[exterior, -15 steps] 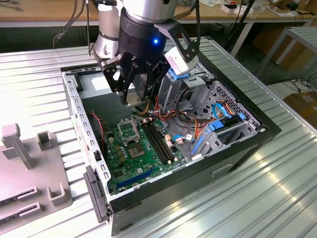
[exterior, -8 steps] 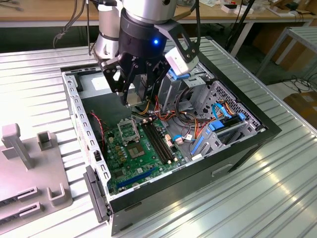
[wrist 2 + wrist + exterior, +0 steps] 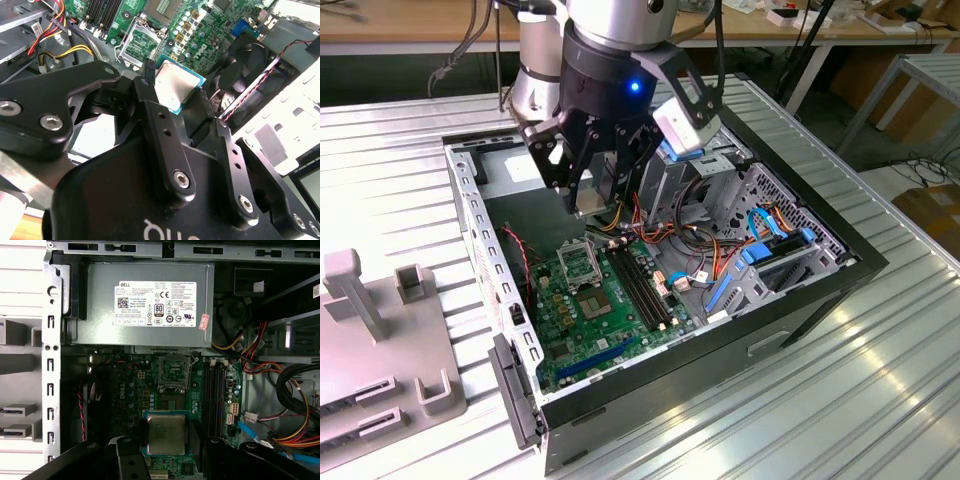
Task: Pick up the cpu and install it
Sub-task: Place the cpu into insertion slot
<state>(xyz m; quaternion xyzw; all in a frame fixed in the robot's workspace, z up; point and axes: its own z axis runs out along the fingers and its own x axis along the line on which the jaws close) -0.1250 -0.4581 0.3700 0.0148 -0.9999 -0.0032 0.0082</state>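
Black two-finger gripper [image 3: 174, 94] is closed narrowly on the cpu [image 3: 175, 84], a thin square chip with a dull silvery face and a greenish rim. One finger presses on each of two opposite edges. In both wrist views the chip sits flat between the fingers, metal face towards the cameras. That grip by the edges probably keeps its underside untouched and level with the board below.

In the exterior view the gripper [image 3: 600, 190] hangs inside the open case, above the green circuit board [image 3: 590, 335] and clear of it. The square metal-framed socket [image 3: 174, 371] lies close by on that board, its inner field open to view, so the cpu is not seated yet. Black memory slots [image 3: 216, 392] run beside the socket. A grey metal power supply box [image 3: 150, 295] sits at one end, with red and yellow cables [image 3: 252, 352] trailing from it.

The black desktop case [image 3: 820, 285] lies on its side on a silvery ribbed metal table [image 3: 840, 400]. A pale grey plastic fixture [image 3: 380, 330] stands at the exterior view's left, and a wooden workbench [image 3: 420, 25] runs behind.
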